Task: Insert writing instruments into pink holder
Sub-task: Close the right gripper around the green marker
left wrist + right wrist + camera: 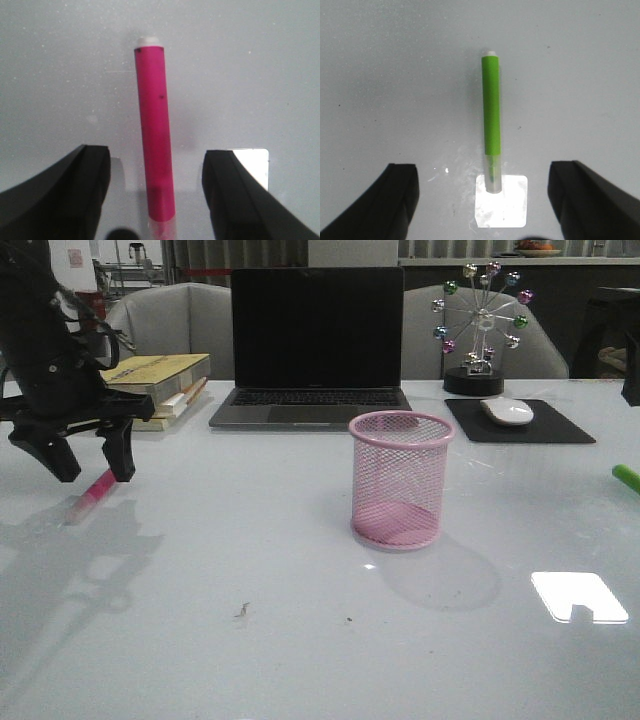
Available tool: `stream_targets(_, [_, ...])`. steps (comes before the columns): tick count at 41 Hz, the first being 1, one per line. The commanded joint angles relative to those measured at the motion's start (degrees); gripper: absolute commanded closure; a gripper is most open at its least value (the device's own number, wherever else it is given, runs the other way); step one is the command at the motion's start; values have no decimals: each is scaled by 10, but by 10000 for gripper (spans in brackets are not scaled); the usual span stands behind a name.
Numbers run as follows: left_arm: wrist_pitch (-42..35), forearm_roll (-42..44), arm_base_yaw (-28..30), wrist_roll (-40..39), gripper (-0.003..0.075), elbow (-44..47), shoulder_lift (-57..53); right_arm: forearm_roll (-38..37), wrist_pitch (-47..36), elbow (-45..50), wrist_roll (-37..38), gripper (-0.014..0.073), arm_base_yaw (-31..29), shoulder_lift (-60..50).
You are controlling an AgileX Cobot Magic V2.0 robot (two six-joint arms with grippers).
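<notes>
Black left gripper (pixel 156 200) hovers with jaws apart, bright pink highlighter marker (pixel 154 135) lying between them on the white table (pixel 250 570). Right gripper (pixel 482 200), spread wider, straddles the lime green marker (pixel 491 112). Grasping comes next: descend, close; the pink wire-mesh cup (pixel 400 480) stands empty, well apart.

Table (pixel 250 570): smooth, glossy pale surface; reflects light patches.
Pink holder (pixel 400 480): wire mesh, see-through walls, solid rim and base.
Pink marker (pixel 155 130): smooth plastic barrel, translucent end.
Green marker (pixel 491 112): smooth plastic barrel, clear end.
Left gripper (pixel 88 455): matt black fingers.
Mouse pad (pixel 520 425): matt black.
Mouse (pixel 507 411): glossy white plastic.
</notes>
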Motion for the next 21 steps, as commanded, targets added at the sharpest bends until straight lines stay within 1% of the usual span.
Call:
stream_targets(1, [-12,-8,1,-4,265,-18,-36,-14,-21,-19,-1,-31,-4,-24])
stream_targets(15, [-12,-8,1,-4,265,-18,-36,-31,-26,-19,-2,-31,-4,22])
stream_targets(21, [-12,-8,1,-4,265,-18,-36,-32,-48,-19,-2,-31,-4,37])
